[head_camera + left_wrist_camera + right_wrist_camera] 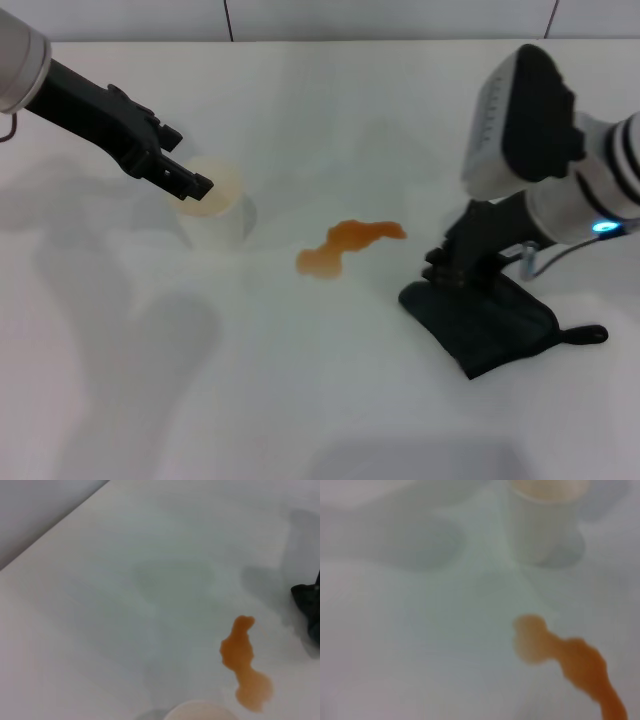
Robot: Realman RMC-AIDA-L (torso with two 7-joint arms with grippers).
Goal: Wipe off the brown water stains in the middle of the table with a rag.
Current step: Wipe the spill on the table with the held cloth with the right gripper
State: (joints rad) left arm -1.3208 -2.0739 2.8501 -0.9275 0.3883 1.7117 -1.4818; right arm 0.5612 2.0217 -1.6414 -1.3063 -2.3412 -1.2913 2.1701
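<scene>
Stains (348,245) of orange-brown liquid lie in a wavy puddle near the middle of the white worktop (330,110), well clear of every edge. The left wrist view shows the same puddle (245,665) lying apart from the dark cloth at that picture's margin, and the right wrist view shows it (567,662) close up, with bare worktop between it and the cup (547,520).

To the stains' right-edge side lies the rag (490,320), a charcoal-black cloth spread flat on the worktop, its small loop pointing toward the right edge. The right pincer (447,262) is down at the rag's corner nearest the stains, its black fingers pressed onto or around the cloth; whether they are clenched on it or merely resting I cannot tell. The stains sit just beside this pincer, toward the worktop's middle, not touching rag or fingers.

Toward the left edge stands a pale paper cup (212,200), upright, with the stains between it and the rag. The left pincer (188,183) hangs over the cup's rim, its fingers wide open with nothing seen between them.
</scene>
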